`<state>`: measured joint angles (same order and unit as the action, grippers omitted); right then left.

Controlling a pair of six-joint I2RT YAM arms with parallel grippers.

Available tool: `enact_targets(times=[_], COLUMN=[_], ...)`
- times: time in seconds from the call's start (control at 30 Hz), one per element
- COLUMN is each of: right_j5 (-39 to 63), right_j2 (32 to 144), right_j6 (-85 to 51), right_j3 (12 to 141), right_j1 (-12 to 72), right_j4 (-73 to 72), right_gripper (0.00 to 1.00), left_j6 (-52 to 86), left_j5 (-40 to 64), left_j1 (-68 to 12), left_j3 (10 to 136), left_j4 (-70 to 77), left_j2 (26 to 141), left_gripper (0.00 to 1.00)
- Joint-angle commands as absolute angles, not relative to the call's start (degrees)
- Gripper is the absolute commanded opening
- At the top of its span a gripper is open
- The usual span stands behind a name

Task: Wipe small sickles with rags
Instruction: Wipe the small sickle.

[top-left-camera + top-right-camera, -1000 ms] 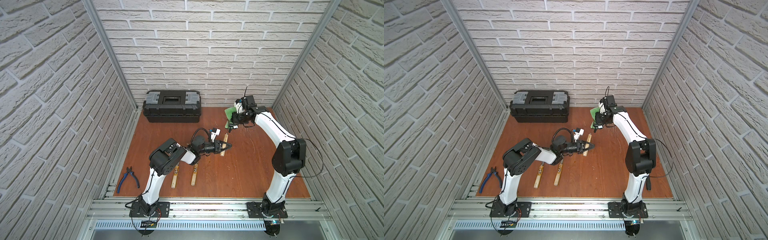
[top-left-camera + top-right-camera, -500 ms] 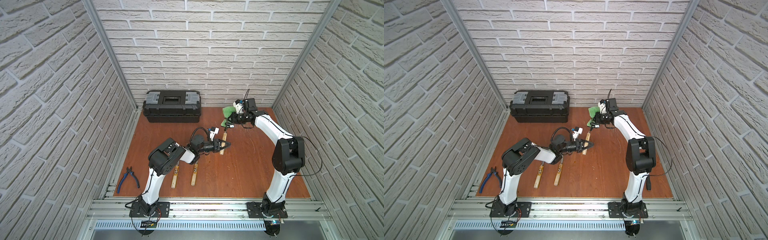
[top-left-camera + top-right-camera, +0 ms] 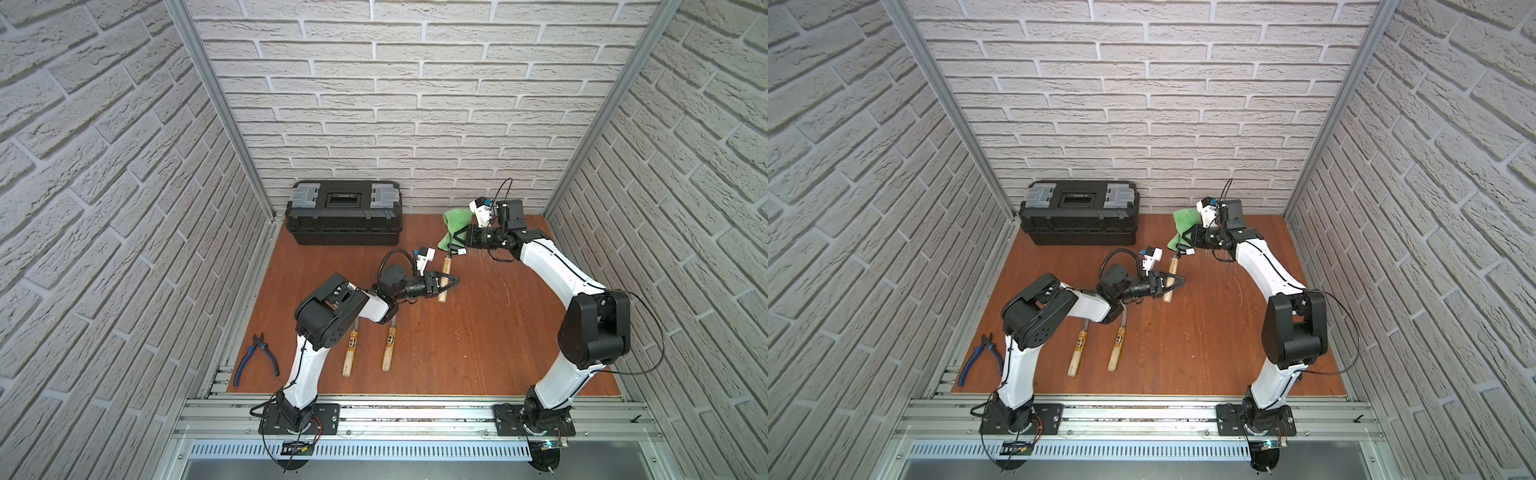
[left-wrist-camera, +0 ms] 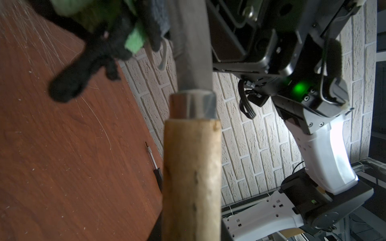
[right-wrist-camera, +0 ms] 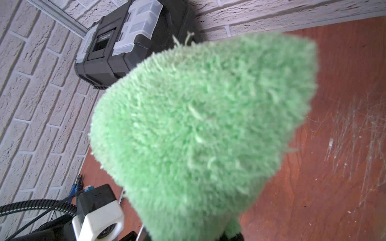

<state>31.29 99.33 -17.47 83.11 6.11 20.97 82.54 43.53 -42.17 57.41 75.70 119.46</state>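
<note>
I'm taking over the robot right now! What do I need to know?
Left gripper: shut on a sickle, by its wooden handle.
Right gripper: shut on the rag, which is up at that sickle's blade.
Two other sickles: lying on the table, blades hidden under the left arm.
Done: one wipe is under way; I cannot tell whether the other two are clean.
Left: finish this blade, then probably those two.
</note>
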Motion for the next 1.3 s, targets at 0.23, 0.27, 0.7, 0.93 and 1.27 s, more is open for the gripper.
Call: enact_targets(times=[0.23, 0.27, 0.7, 0.93, 1.27], right_j5=[41.5, 41.5, 24.8, 22.1, 22.8], right_j2=[90.9, 90.2, 89.5, 99.3, 108.8], right_j6=[-13.2, -12.3, -11.7, -13.3, -15.5], right_j3=[80.1, 80.1, 84.0, 92.3, 99.5], right_j1=[8.8, 9.2, 6.8, 5.7, 5.2], right_j4=[23.9, 25.3, 33.4, 32.9, 31.2], right_gripper=[0.03, 0.03, 0.03, 0.03, 0.03], left_j6=[83.9, 84.2, 83.1, 82.0, 81.7], left_j5=[46.6, 46.7, 45.6, 44.2, 43.0], left_j1=[-41.3, -41.1, -40.8, -41.9, -42.5], left_j3=[62.9, 63.4, 61.7, 58.3, 57.3], left_j4=[80.4, 80.4, 80.4, 80.3, 80.3], left_j2=[121.5, 121.8, 119.0, 116.6, 116.2], left_gripper=[0.0, 0.0, 0.0, 0.0, 0.0])
